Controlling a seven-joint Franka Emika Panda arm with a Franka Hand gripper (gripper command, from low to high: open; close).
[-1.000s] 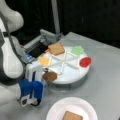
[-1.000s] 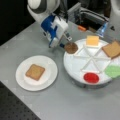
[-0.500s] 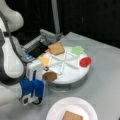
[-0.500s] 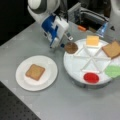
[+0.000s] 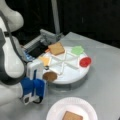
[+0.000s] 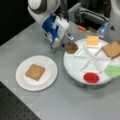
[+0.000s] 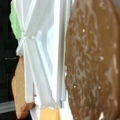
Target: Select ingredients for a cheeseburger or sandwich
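So the gripper (image 6: 62,45) sits right at the edge of the white divided tray (image 6: 75,67), down by the brown patty (image 6: 71,47). In both front views the blue-and-white hand is just beside that patty (image 5: 50,76), maybe touching it, but the fingers are wide apart and they haven't got hold of anything. The wrist view is basically filled with the patty (image 7: 92,62), with the tray's white dividers (image 7: 47,57) next to it, so the hand is very close to it.

Tray contents, each piece on the tray's rim: patty, yellow cheese square (image 6: 92,40), tan bread square (image 6: 111,49), green lettuce (image 6: 113,70) and red disc (image 6: 91,77). At least one compartment looks bare.

The white paper plate (image 6: 47,80) sits just beside the tray on the grey table (image 6: 62,105), with one tan bread slice (image 6: 35,72) lying flat on it, nothing stacked on top yet.
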